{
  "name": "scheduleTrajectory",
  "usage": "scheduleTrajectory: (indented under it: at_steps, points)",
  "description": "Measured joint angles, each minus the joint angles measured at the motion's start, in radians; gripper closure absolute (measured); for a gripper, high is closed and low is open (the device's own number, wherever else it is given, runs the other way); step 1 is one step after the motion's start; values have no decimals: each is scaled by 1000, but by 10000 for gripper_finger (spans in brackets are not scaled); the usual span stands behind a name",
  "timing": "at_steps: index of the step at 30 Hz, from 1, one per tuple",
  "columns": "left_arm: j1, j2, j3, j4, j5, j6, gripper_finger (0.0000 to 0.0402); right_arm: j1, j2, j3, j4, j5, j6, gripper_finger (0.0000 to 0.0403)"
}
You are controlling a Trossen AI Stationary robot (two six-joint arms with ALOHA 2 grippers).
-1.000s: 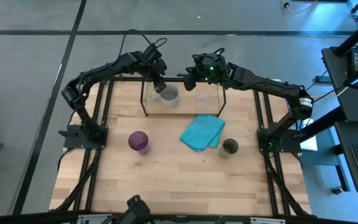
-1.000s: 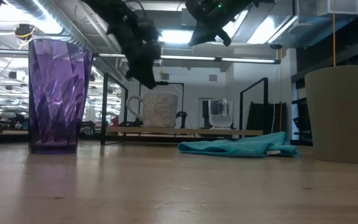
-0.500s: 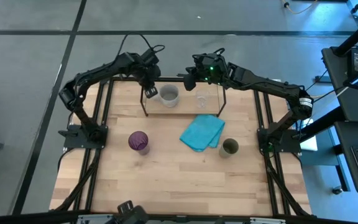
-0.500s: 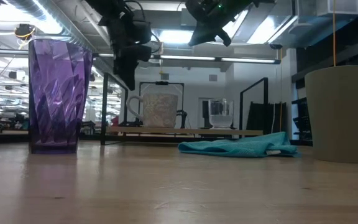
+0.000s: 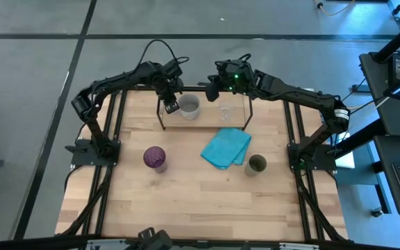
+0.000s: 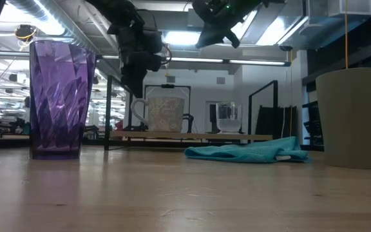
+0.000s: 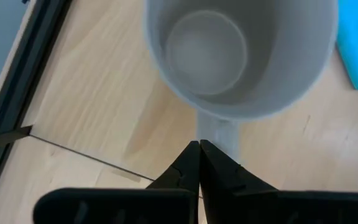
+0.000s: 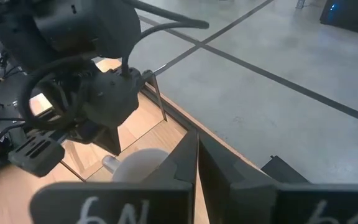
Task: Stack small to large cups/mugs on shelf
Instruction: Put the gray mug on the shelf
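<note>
The grey handled mug (image 5: 188, 106) and the small clear glass (image 5: 225, 112) stand upright on the wooden base of the black wire shelf (image 5: 161, 119), the mug to the left. The purple tumbler (image 5: 154, 157) and the olive-green cup (image 5: 256, 164) stand on the table nearer the front. My left gripper (image 5: 169, 104) is shut and empty. It points down just left of the mug, above its handle (image 7: 217, 129), with a gap showing in the low view (image 6: 134, 89). My right gripper (image 5: 212, 89) is shut and empty, high over the shelf's far edge.
A folded turquoise cloth (image 5: 226, 148) lies between the shelf and the olive-green cup. The shelf's thin uprights (image 6: 109, 109) and top rail frame the mug and the glass. Bare wooden tabletop (image 5: 200, 198) lies toward the near edge.
My left gripper has moved from over the mug's rim toward the table's left, and now hangs over the mug's handle. The mug and the glass have stayed in place. My right arm has kept still.
</note>
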Motion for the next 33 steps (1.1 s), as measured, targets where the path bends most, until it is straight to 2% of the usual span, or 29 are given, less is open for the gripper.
scheduleTrajectory:
  at_steps: [19, 33]
  points:
    - [-44, 33, 5, 72, 105, -26, 401, 0, 0, 0, -20, 0, -23, 386]
    - [-55, 43, 1, 159, 254, -77, 400, 0, 0, 0, -30, 0, -24, 386]
